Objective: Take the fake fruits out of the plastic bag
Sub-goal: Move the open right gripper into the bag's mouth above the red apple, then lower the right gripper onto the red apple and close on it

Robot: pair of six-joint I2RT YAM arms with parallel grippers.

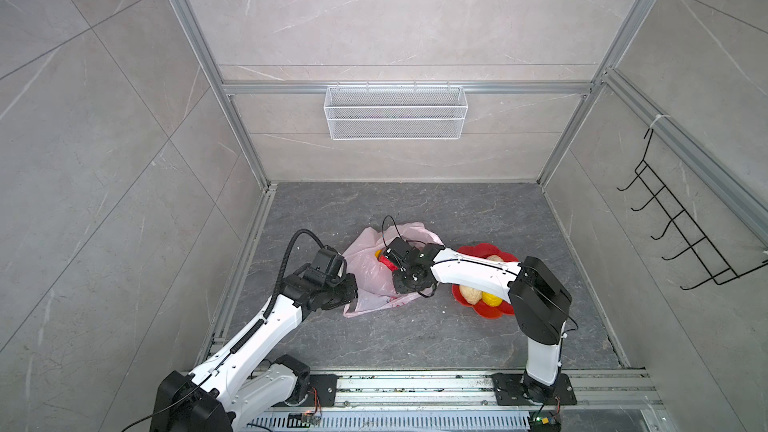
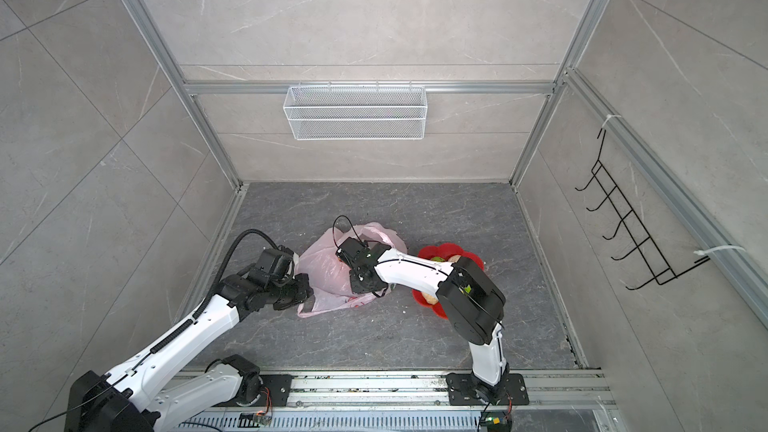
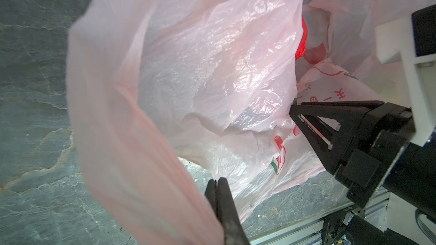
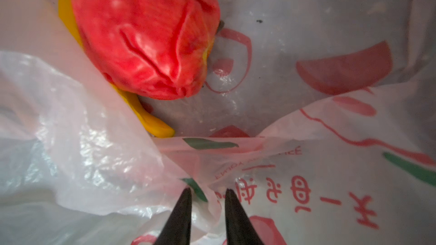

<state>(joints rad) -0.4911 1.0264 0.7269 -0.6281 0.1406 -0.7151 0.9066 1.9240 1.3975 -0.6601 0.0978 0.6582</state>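
The pale-pink plastic bag [image 1: 365, 280] [image 2: 322, 272] lies on the dark floor with its mouth held up. My left gripper [image 3: 215, 181] [image 1: 351, 299] is shut on the plastic bag's [image 3: 212, 67] rim at its near left corner. My right gripper [image 4: 208, 193] reaches inside the bag [image 4: 330, 161], its jaws a narrow gap apart over crinkled printed film, holding no fruit. Just beyond its tips lie two fake fruits: a lumpy red one [image 4: 146, 36] [image 1: 384, 263] and, under it, the yellow banana [image 4: 153, 124]. The red fruit [image 3: 303, 41] also shows through the bag's opening.
A red flower-shaped dish [image 1: 478, 250] [image 2: 432, 252] sits right of the bag under my right forearm, holding a cream ball [image 1: 471, 293] and a yellow fruit [image 1: 493, 299]. A white wire basket [image 1: 395, 112] hangs on the back wall. A black hook rack [image 1: 681, 218] is on the right wall.
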